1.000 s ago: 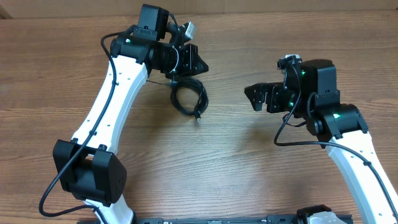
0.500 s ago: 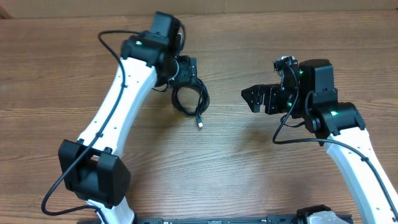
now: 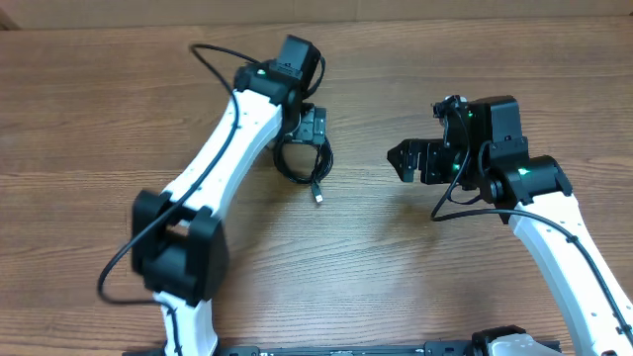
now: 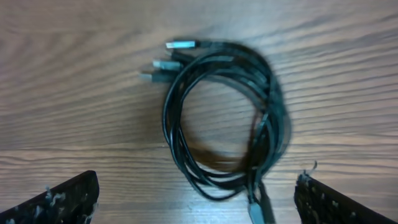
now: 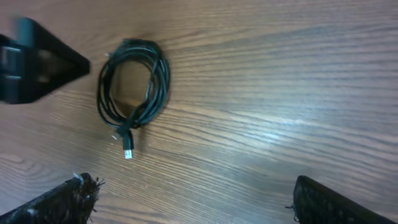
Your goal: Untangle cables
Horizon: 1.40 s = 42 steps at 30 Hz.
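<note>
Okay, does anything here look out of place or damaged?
Nothing spilled or broken. The cables lie in one coiled bundle on the table, plugs poking out. The only oddity: the pads of the left gripper and right gripper look frayed, with pale flecks along their edges.

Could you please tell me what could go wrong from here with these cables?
1. The cables lie as one tight coil; the open left gripper, above it, might pinch several strands and lift the whole bundle.
2. Three plugs cluster at the coil's edge and could snag in a loop when pulled.
3. The right gripper is open and off to the side, so nothing anchors the coil; it may simply slide.
</note>
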Motion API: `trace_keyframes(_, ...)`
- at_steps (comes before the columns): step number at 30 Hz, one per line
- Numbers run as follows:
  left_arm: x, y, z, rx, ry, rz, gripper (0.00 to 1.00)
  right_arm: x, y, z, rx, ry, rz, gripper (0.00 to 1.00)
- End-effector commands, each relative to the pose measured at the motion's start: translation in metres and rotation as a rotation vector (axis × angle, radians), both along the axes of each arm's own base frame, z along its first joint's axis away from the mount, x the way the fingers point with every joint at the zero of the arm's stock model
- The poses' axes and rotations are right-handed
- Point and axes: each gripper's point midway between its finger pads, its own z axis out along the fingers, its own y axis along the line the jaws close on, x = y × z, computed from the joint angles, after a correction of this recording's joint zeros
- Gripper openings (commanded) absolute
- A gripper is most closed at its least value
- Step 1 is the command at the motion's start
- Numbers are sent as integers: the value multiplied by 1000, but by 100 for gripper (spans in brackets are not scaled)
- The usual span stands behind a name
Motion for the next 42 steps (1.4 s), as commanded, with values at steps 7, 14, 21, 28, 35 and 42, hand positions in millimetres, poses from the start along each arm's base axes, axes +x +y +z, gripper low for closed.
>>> trace_keyframes(7, -6, 4, -88, 77, 185, 96, 96, 7, -2, 10, -19, -33, -11, 100)
trace_keyframes(14, -16, 11, -112, 125, 257, 92, 26, 6, -5, 8, -32, -29, -20, 100)
trace_keyframes(21, -18, 7, -89, 29, 305, 49, 4, 8, -12, 6, -69, -29, -47, 100)
trace_keyframes(28, 3, -17, -5, -295, 241, -2, 4, 6, -4, 9, -27, -29, -17, 100)
trace_keyframes(35, 4, -24, 40, -396, 184, -23, 4, 1, 50, 49, 265, -107, 208, 100)
trace_keyframes(42, -9, -48, 66, -563, 211, -72, 4, 14, 64, 69, 324, -194, 222, 100)
